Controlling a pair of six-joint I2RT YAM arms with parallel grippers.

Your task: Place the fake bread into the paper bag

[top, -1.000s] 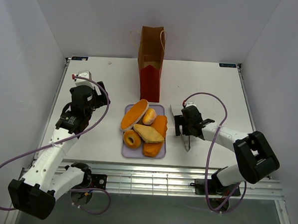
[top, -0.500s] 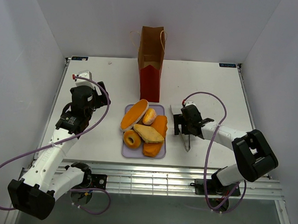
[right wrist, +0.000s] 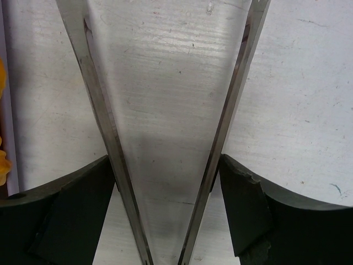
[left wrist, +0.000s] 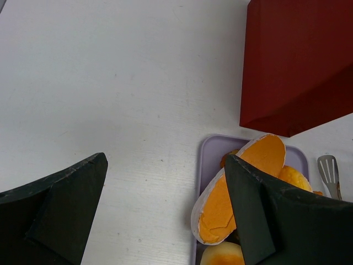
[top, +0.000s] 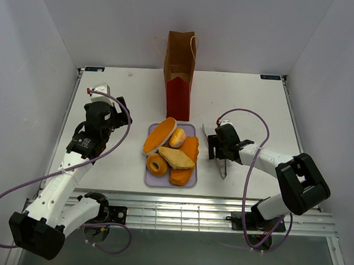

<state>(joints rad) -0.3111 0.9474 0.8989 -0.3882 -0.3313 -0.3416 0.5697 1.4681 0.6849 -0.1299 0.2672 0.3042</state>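
Top external: bread (top: 172, 151) lies heaped on the tray (top: 149, 180); just right of it the right gripper (top: 215, 147), low and spread, straddles tongs (top: 222, 167). Left of the tray the left gripper (top: 121, 113) hovers wide, empty; behind the tray stands the bag (top: 178, 79).

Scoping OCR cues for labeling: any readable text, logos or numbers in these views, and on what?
None legible.
Far-left corner sticker, blue: too small to read.
Far-right corner sticker, blue: too small to read.
Paper bag: no print shows.
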